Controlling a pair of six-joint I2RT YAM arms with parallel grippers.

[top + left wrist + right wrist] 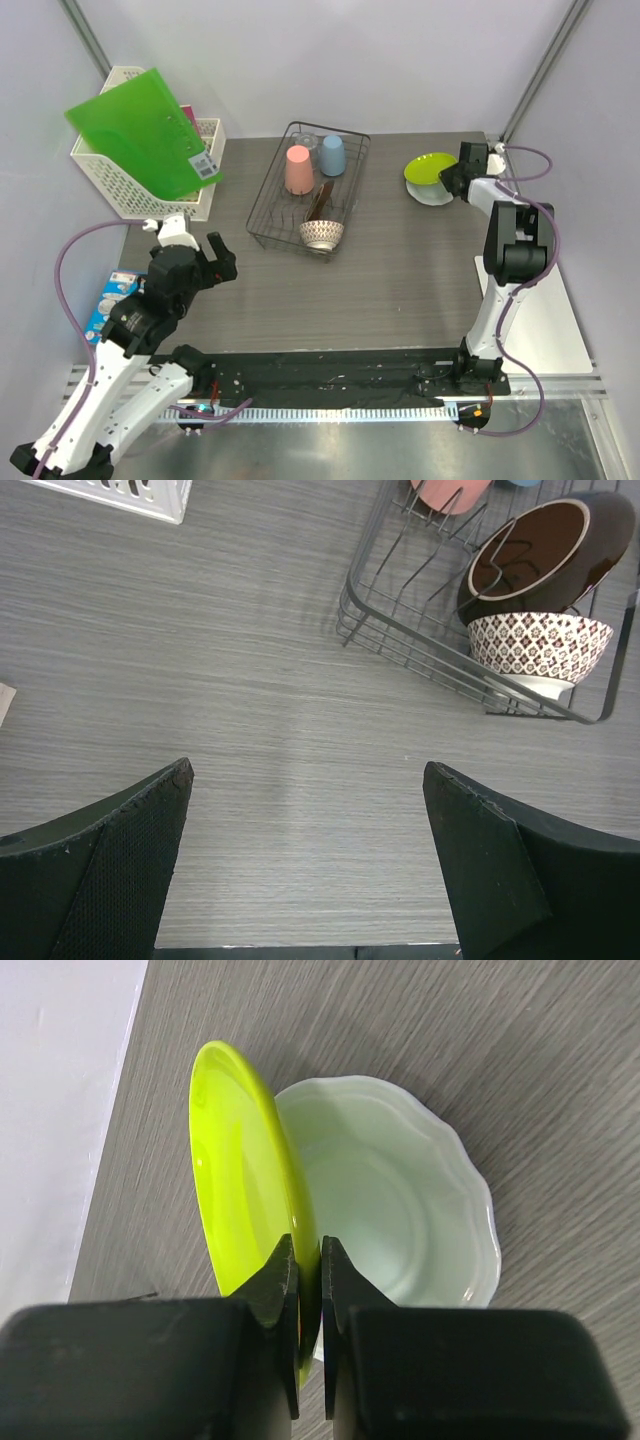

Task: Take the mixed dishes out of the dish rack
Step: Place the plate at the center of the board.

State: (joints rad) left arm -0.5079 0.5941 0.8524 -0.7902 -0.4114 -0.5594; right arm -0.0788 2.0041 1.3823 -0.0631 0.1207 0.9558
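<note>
The black wire dish rack (262, 205) stands mid-table and holds a pink cup (298, 169), a light blue cup (332, 155), a dark brown bowl on edge (319, 200) and a white patterned bowl (322, 234). Both bowls also show in the left wrist view. My right gripper (309, 1260) is shut on the rim of the yellow-green plate (235, 1170), tilted over the pale grey-white plate (400, 1200) at the far right (428, 193). My left gripper (305, 780) is open and empty, left of the rack.
A white lattice basket (110, 185) with a green folder (145, 130) stands at the back left. A blue packet (108, 305) lies by the left arm. The table's right edge runs beside the right arm.
</note>
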